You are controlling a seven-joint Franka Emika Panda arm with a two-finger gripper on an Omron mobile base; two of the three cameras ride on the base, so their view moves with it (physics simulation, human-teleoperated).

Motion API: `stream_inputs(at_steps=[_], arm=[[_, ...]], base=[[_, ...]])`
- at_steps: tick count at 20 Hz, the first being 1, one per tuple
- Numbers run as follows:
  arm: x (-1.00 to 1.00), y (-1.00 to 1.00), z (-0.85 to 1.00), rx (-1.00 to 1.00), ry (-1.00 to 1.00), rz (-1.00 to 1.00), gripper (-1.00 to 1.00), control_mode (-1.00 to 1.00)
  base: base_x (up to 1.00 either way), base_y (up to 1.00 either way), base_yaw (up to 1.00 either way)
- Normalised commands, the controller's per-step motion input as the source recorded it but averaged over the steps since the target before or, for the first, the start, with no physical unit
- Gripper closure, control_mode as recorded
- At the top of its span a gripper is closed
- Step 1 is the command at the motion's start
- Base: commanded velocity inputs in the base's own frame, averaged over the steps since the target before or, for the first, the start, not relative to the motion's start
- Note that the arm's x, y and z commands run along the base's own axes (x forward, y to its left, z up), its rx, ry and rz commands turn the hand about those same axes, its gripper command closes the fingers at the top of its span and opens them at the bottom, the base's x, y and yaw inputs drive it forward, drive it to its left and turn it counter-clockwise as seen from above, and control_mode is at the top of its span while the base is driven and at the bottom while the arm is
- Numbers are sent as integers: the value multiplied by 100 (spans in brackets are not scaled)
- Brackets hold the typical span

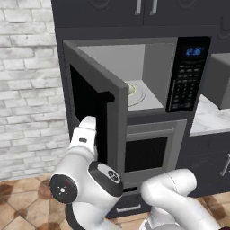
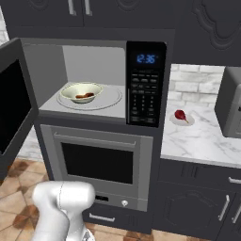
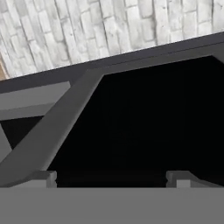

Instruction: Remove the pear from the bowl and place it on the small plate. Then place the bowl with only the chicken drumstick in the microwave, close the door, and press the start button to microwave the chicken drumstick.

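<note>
At the far left the microwave door (image 2: 14, 103) stands swung wide, and the gripper (image 3: 111, 177) sits close against its dark outer face, fingers spread and holding nothing. The step in hand looks like closing the door, so the next move calls for a steady push that swings it shut. Right of it, inside the microwave (image 2: 94, 75), the pale bowl (image 2: 81, 92) holds the reddish-brown chicken drumstick (image 2: 85, 96). Farther right, the red pear (image 2: 180, 115) lies on the small plate (image 2: 174, 121) on the counter (image 2: 202, 139).
</note>
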Motion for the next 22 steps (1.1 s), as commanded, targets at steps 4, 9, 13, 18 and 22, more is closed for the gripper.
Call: stream_inputs(at_steps=[4,9,13,18,22], arm=[[4,-97,0,0,2,-6,-100,-100],[17,-97,0,0,3,-6,-100,-100],[47,-72,0,0,6,-2,-100,-100],[72,-39,0,0,2,0,-100,-100],[67,-21,0,0,0,0,-100,-100]], base=[[0,0,0],[0,0,0],[0,0,0],[0,0,0],[0,0,0]])
